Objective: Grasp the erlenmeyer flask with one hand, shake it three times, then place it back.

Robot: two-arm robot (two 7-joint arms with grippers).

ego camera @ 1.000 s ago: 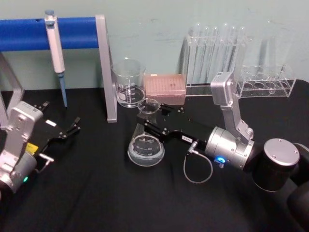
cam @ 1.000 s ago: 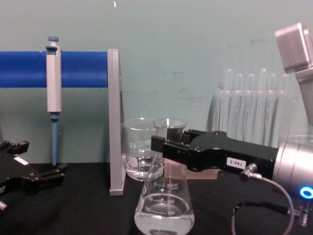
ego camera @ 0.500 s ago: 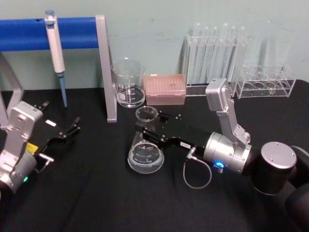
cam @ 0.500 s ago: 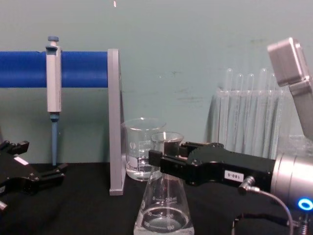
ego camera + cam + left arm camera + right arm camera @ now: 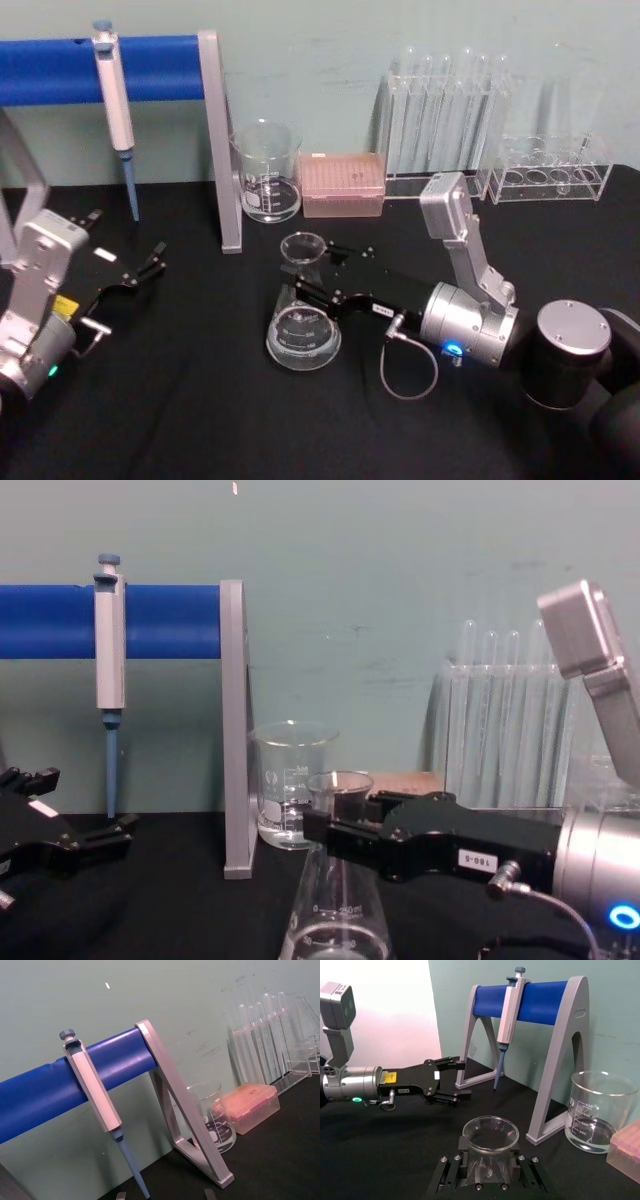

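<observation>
The erlenmeyer flask [image 5: 303, 325] is clear glass with a little liquid in its wide base, and it stands upright at the middle of the black table. My right gripper [image 5: 304, 281], the hand with the silver wrist, is shut on its neck just below the rim. In the right wrist view the flask's rim [image 5: 490, 1134] sits between the two black fingers [image 5: 451, 1172]. The chest view shows the flask [image 5: 335, 920] low, its base cut off by the picture's edge, so I cannot tell whether it touches the table. My left gripper [image 5: 150, 265] rests open at the left, apart from the flask.
A glass beaker [image 5: 267, 185] and a pink tip box [image 5: 342, 184] stand behind the flask. A pipette [image 5: 115, 90] hangs on the blue-barred stand [image 5: 222, 150] at the back left. Test tube racks [image 5: 440, 120] [image 5: 550, 165] line the back right.
My right gripper has carried the flask downward and a little nearer to me, and the flask is still upright. The left arm has not moved.
</observation>
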